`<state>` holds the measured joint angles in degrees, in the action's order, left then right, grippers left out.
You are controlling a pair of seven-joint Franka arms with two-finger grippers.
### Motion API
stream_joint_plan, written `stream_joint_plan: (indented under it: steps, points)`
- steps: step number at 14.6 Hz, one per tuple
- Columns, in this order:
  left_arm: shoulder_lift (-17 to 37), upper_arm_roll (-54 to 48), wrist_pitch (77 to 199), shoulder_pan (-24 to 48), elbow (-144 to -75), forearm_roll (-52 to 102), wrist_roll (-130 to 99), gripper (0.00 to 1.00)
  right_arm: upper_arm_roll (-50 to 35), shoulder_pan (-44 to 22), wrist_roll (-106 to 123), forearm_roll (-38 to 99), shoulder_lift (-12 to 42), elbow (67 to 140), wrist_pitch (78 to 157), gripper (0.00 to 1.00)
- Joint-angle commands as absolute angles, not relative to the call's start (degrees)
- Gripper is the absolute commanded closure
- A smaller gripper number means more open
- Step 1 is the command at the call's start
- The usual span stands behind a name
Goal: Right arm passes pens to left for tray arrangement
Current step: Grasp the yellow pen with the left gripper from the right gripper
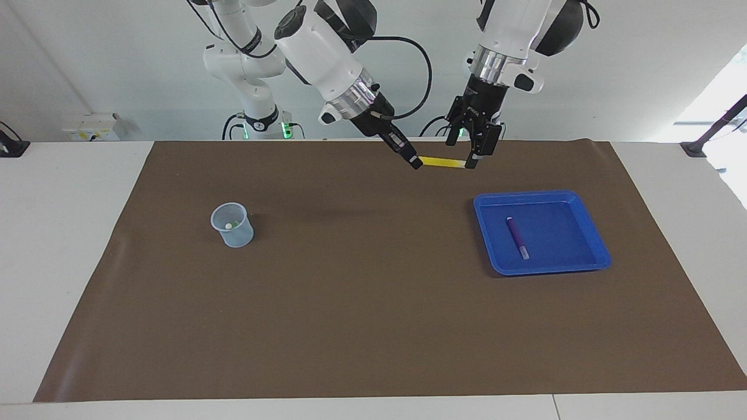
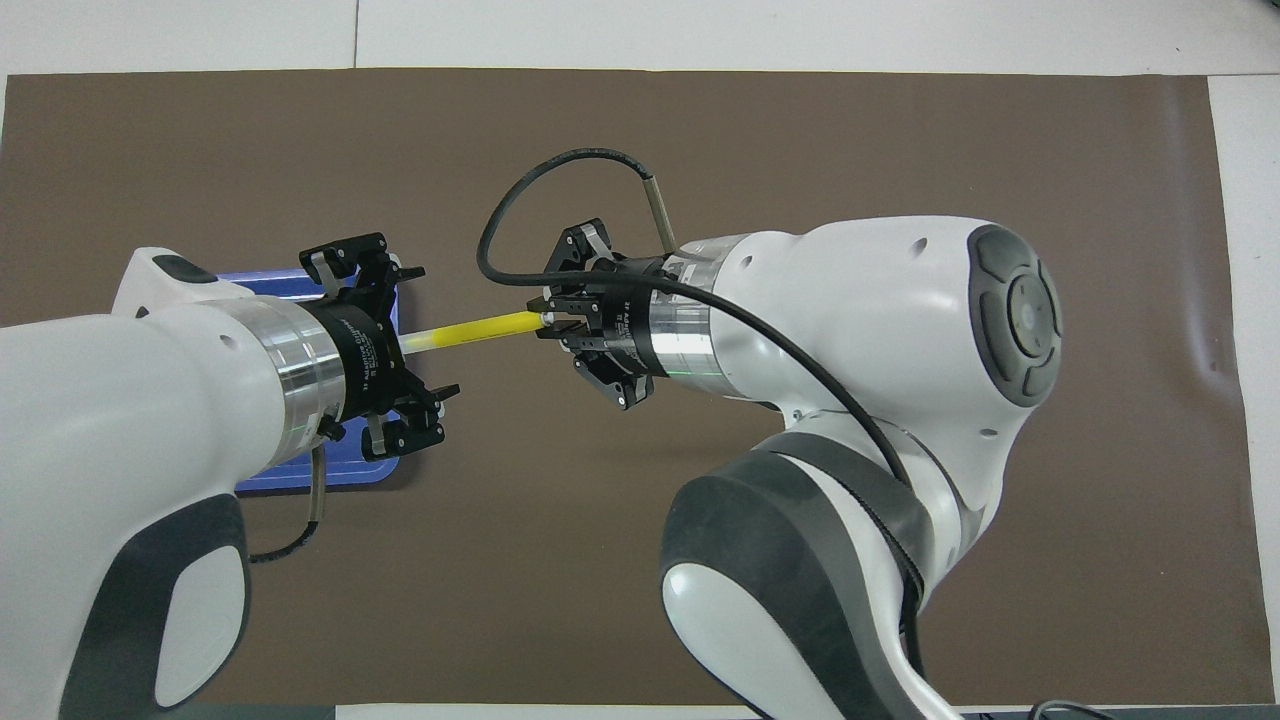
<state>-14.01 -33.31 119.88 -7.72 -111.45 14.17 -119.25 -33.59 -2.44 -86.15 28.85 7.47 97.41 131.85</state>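
Facing view shows the right gripper (image 1: 413, 163) clamped on one end of the yellow pen (image 1: 442, 162), held level in the air, its other end between the left gripper's (image 1: 470, 163) fingers; whether they have closed I cannot tell. Below the left gripper, the tray (image 1: 586, 219) holds the purple pen (image 1: 516, 236). A green pen (image 1: 231, 224) waits in the cup (image 1: 232, 225), so I judge one placed, two left.

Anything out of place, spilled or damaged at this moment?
Nothing stands out. The yellow pen hangs level between the right tool and the left tool, the purple pen lies in the tray, and the cup stands upright.
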Motion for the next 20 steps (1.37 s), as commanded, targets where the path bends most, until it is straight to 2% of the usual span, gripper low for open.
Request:
stream_joint_plan:
  steps: [1,4,6,7,8,12,14,16,18,20]
  points:
    - [-11.52,-33.84,119.44,-7.56,-109.34,11.34,-122.08,0.00,-35.41,-2.11,-86.84,29.01,8.26,96.42,132.36,1.00]
    - [-11.42,-33.84,119.44,-7.47,-109.69,11.34,-122.08,0.00,-35.51,-2.11,-86.66,28.83,8.26,96.42,132.28,1.00]
    - [-11.43,-33.84,119.18,-7.47,-109.60,11.25,-121.99,0.08,-35.51,-2.11,-86.40,28.65,8.26,96.42,132.28,1.00]
    - [-11.43,-33.84,118.92,-7.47,-109.60,11.25,-121.99,0.17,-35.51,-2.11,-86.31,28.04,8.26,96.42,132.28,1.00]
    - [-11.43,-33.84,118.57,-7.47,-109.51,11.25,-121.99,0.19,-35.51,-2.11,-86.22,28.04,8.26,96.42,132.36,1.00]
    - [-11.51,-34.28,115.67,-6.86,-108.28,9.58,-122.08,0.20,-35.51,-2.11,-86.13,27.95,8.26,96.42,132.28,1.00]
    - [-11.60,-34.28,115.49,-6.86,-108.28,9.58,-122.08,0.24,-35.51,-2.11,-86.04,27.95,8.26,96.42,132.36,1.00]
    - [-11.69,-34.28,115.58,-6.86,-108.37,9.58,-122.08,0.35,-35.51,-2.11,-85.96,27.51,8.26,96.42,132.36,1.00]
    - [-11.69,-34.28,115.49,-6.85,-108.37,9.58,-122.08,0.52,-35.60,-2.11,-85.96,27.33,8.26,96.50,132.36,1.00]
    - [-12.04,-34.28,115.40,-6.86,-108.46,9.58,-122.08,0.61,-35.60,-2.11,-85.96,27.33,8.26,96.59,132.36,1.00]
